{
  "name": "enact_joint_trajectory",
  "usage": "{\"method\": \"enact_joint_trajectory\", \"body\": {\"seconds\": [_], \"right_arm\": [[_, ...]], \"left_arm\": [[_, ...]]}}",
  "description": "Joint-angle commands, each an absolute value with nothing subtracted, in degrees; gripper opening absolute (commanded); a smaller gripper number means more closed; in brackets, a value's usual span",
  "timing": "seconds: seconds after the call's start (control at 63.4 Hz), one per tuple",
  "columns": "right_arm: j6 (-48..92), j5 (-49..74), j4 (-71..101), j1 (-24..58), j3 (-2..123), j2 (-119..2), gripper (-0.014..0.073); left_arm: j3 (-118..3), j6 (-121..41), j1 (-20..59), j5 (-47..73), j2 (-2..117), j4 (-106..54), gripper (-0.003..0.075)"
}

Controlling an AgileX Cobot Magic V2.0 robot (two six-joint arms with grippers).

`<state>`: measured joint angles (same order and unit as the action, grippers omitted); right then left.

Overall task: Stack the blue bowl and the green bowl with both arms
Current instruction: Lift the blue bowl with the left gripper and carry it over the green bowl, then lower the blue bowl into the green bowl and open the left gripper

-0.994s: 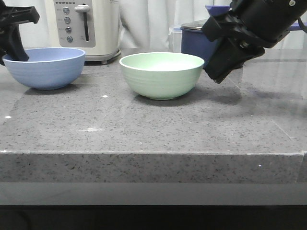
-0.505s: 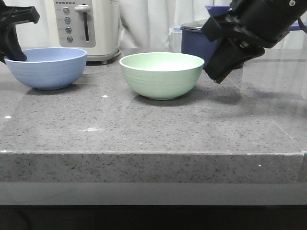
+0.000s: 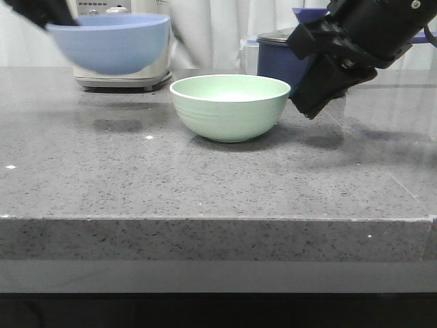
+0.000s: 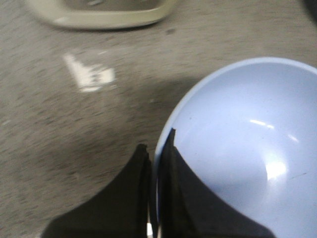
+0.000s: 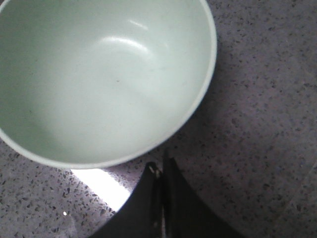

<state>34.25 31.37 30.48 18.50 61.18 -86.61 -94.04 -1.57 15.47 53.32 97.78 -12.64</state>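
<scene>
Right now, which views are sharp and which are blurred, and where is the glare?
Front view: the lifted blue bowl and left end effector are motion-smeared; the green bowl and countertop are crisp. Left wrist view: soft throughout, with a white glare patch on the counter. Right wrist view: sharp, with a bright reflection by the right end effector.

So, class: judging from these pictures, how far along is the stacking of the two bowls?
Done: the left gripper has pinched the rim of the blue bowl and holds it above the counter. In hand: that bowl hangs left of the green bowl, not over it. Left: carrying it across and lowering it in. The right gripper, fingers together, sits beside the green bowl, holding nothing.
</scene>
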Motion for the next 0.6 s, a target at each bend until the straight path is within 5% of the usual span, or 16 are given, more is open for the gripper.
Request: {"method": "enact_joint_trajectory", "body": {"seconds": [0.0, 0.584], "right_arm": [[34.75, 29.25, 31.99, 18.49, 62.5, -84.55, -0.0063], [34.75, 29.25, 31.99, 18.49, 62.5, -84.55, -0.0063]], "left_arm": [[-99.25, -1.67, 19.0, 52.92, 95.5, -14.38, -0.002], [-107.48, -1.67, 30.89, 55.43, 104.54, -13.61, -0.002]]}}
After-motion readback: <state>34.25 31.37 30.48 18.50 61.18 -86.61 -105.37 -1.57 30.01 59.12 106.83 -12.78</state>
